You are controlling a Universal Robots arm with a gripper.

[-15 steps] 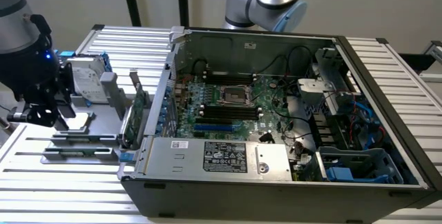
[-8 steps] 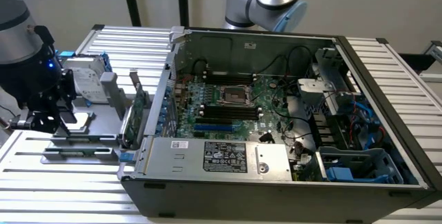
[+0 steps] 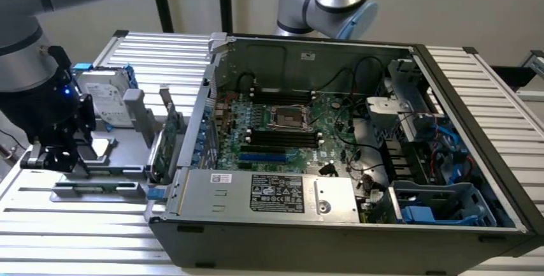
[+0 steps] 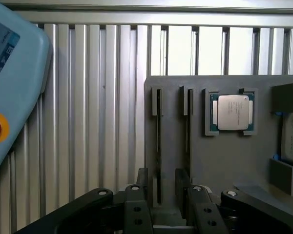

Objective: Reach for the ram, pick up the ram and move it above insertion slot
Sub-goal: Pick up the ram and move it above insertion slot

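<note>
One gripper, jaws apart, hangs above the ram in the grey tray; we fear an off-centre squeeze could jam it.

No wording can be read. The power supply carries a black label of tiny white print, with a white sticker at its ten o'clock. Markings on the processor are too faint to tell.

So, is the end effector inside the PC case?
No, the end effector hangs over the gray tray, outside the PC case.
</note>
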